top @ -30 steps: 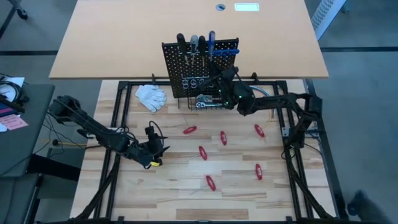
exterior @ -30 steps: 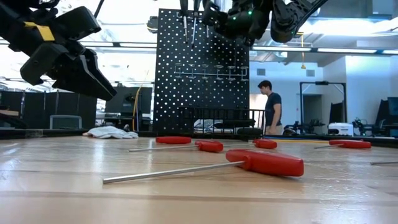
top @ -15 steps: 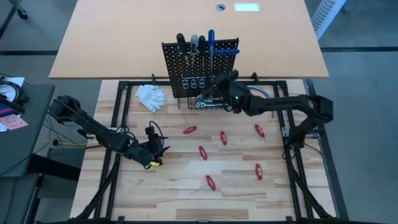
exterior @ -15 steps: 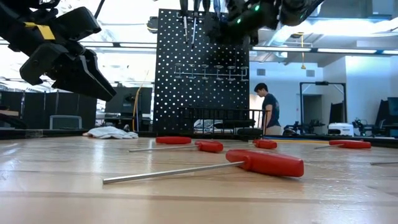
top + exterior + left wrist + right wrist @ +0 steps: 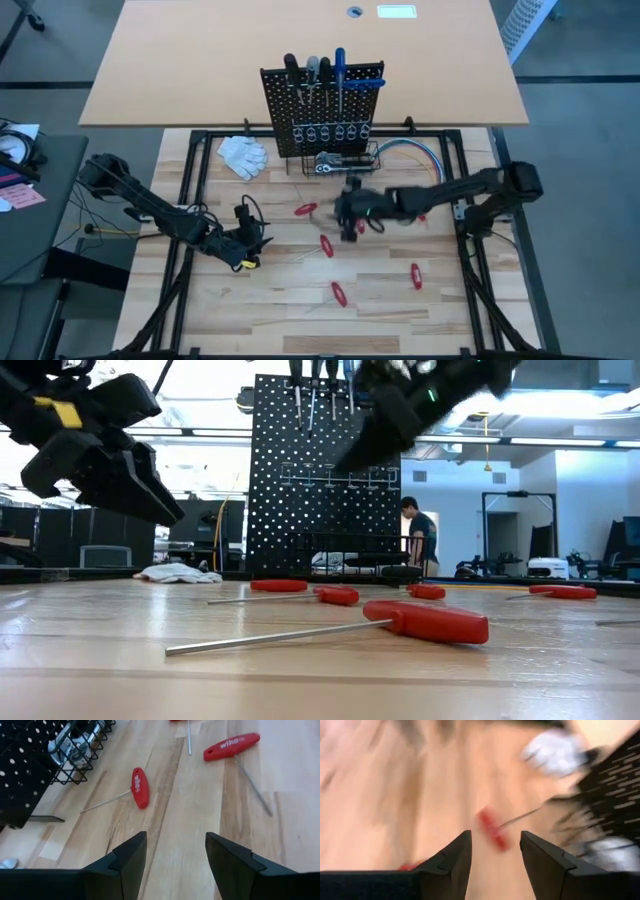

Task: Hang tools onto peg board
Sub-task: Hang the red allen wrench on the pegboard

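Our right gripper [image 5: 350, 212], fingers parted and empty, has swung down from the peg board [image 5: 322, 108] to hover over the red-handled screwdrivers [image 5: 326, 245] on the table. Our left gripper [image 5: 248, 248], also parted, waits unmoved.

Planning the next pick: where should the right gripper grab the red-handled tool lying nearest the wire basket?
Probably the red handle, pinched across its narrow width from straight above: it lies flat, and its thin shaft offers little hold. The right gripper hovers open nearby.
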`<state>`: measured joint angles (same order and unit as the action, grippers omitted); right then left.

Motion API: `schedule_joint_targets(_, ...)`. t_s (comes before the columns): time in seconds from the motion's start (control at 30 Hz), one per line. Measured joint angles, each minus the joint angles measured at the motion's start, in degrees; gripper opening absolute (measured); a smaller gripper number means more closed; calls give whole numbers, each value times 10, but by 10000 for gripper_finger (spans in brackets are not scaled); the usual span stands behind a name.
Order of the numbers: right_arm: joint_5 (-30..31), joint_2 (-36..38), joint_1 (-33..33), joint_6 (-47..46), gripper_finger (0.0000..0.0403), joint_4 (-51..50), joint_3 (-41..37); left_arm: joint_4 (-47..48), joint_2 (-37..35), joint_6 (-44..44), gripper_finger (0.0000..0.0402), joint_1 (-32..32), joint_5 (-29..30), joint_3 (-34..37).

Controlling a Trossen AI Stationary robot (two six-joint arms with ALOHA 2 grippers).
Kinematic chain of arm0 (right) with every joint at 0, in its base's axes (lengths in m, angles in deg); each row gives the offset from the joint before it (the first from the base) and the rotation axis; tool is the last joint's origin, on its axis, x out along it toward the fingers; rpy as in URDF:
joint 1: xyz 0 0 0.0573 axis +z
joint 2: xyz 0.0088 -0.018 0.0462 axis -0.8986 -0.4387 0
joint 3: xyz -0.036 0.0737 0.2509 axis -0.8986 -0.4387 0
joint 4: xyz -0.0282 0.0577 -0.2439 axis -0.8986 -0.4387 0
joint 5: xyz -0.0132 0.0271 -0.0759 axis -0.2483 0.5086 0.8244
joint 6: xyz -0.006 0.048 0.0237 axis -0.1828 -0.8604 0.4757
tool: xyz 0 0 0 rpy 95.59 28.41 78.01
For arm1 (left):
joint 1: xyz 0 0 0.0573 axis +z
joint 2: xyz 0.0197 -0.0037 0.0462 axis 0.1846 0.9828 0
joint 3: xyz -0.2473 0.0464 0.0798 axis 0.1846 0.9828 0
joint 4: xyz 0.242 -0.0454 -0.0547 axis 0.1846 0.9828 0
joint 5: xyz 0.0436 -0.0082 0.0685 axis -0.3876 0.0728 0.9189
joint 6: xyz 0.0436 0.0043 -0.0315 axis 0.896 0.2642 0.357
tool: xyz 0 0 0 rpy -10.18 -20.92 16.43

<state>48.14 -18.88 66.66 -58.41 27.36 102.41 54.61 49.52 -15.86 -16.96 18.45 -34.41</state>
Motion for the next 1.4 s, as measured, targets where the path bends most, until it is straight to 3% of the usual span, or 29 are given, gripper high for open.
schedule_joint_targets(0.1, -5, -41, 33, -34, 169, 54, -33, -27, 1, 6, 195, 29, -35, 14)
schedule_joint_targets(0.3, -4, -129, 73, -116, 163, 122, -44, -155, 37, 107, 174, 159, -179, 30)
schedule_joint_targets(0.43, -5, -159, 86, -117, 162, 142, -40, -198, 94, 170, 155, 270, -296, 14)
schedule_joint_targets(0.6, -3, -155, 80, -117, 162, 138, -34, -201, 196, 233, 128, 365, -354, -37)
schedule_joint_targets(0.77, -2, -150, 78, -117, 162, 135, -34, -203, 297, 253, 105, 391, -443, -102)
schedule_joint_targets(0.97, -2, -148, 79, -118, 162, 125, -34, -222, 333, 287, 86, 344, -534, -128)
schedule_joint_targets(1.07, -2, -148, 78, -130, 162, 113, -34, -226, 319, 300, 81, 313, -527, -126)
schedule_joint_targets(1.23, -2, -148, 73, -150, 162, 99, -34, -211, 305, 270, 80, 307, -374, -125)
schedule_joint_targets(1.4, -2, -148, 68, -157, 162, 93, -34, -203, 304, 197, 96, 332, -370, -125)
